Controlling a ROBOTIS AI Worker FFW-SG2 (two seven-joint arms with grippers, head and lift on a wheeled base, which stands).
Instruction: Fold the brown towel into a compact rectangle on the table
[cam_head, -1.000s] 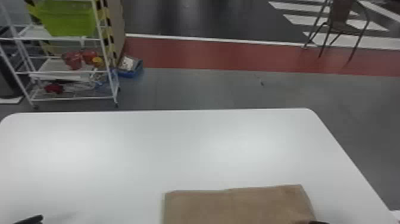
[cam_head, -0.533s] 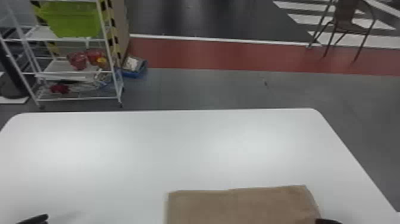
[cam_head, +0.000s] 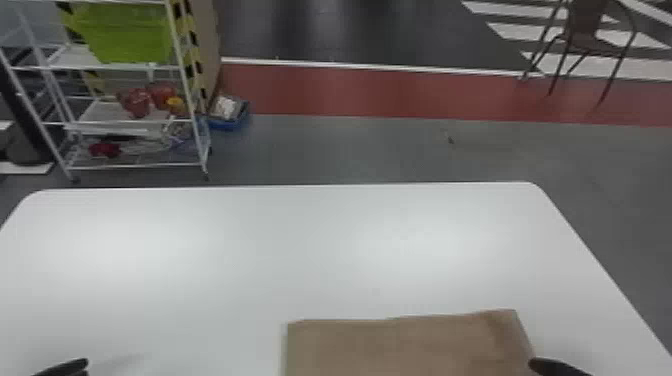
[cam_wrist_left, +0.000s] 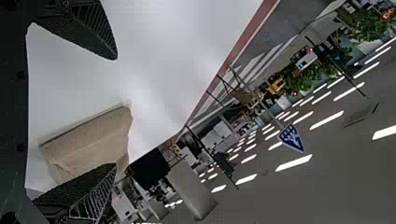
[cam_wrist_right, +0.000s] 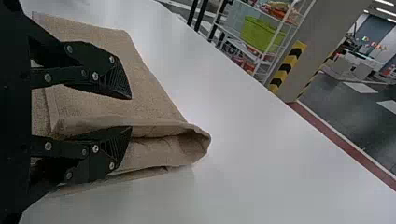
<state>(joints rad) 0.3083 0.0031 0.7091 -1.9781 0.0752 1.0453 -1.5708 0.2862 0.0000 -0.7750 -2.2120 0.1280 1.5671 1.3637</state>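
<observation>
The brown towel (cam_head: 405, 345) lies folded in layers on the white table, at the bottom edge of the head view. Off to its left is my left gripper (cam_head: 62, 369); my right gripper (cam_head: 557, 367) is at its right edge. In the left wrist view the left gripper (cam_wrist_left: 116, 112) stands open over the table, with the towel (cam_wrist_left: 93, 140) farther off. The right wrist view has the right gripper (cam_wrist_right: 130, 113) partly closed at the towel's (cam_wrist_right: 116, 102) looped fold, its fingers apart. Whether the lower finger is between layers, I cannot tell.
The white table (cam_head: 280, 250) extends beyond the towel, with its far edge well ahead. Behind it on the floor stand a wire shelf (cam_head: 135, 165) with a green bin (cam_head: 125, 32), a blue box (cam_head: 229, 120) and a chair (cam_head: 587, 42).
The head view has shifted slightly, so the whole scene sits a little farther right. The right fingertip shows a little more beside the towel. The towel's outline looks unchanged.
</observation>
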